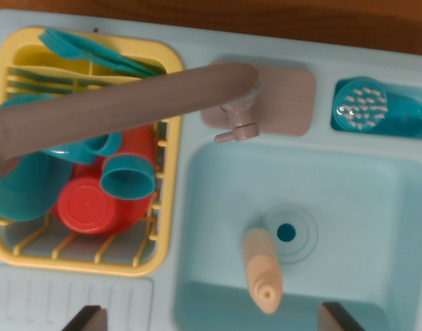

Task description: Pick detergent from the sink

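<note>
While the pincer [214,318] gapes wide, empty, detergent [261,269] standing in sink [376,200]

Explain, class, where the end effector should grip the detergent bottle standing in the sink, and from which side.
Grip the detergent bottle across its wider body, below the narrow cap end, coming straight down from above. It stands upright on the sink floor beside the drain, its long sides look clear, and the end effector looks open.

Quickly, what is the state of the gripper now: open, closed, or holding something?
Gripper: open, holding nothing. Its two fingertips show at the bottom edge, wide apart, with the detergent bottle standing in the sink between them, untouched.
</note>
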Controlling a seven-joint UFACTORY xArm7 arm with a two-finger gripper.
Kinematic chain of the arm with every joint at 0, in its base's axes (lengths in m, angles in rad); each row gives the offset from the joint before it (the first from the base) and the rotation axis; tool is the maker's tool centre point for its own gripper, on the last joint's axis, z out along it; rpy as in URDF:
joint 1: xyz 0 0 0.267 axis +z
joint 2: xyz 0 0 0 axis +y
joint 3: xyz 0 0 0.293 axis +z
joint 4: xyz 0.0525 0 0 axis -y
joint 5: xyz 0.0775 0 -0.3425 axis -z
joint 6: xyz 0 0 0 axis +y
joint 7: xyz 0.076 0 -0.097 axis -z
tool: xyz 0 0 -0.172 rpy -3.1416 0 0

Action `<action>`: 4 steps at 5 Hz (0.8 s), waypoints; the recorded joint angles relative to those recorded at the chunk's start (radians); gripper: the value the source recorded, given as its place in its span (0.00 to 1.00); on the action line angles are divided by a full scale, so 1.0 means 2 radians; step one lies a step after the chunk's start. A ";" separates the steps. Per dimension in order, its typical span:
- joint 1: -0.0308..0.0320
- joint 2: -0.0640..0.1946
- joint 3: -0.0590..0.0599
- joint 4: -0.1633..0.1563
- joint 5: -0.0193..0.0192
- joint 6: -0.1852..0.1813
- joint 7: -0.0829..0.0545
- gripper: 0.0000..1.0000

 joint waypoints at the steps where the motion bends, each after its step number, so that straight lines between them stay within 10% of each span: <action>1: 0.0000 0.000 0.000 0.000 0.0000 0.000 0.000 0.00; 4: -0.0033 0.003 -0.005 -0.038 0.0019 -0.041 -0.018 0.00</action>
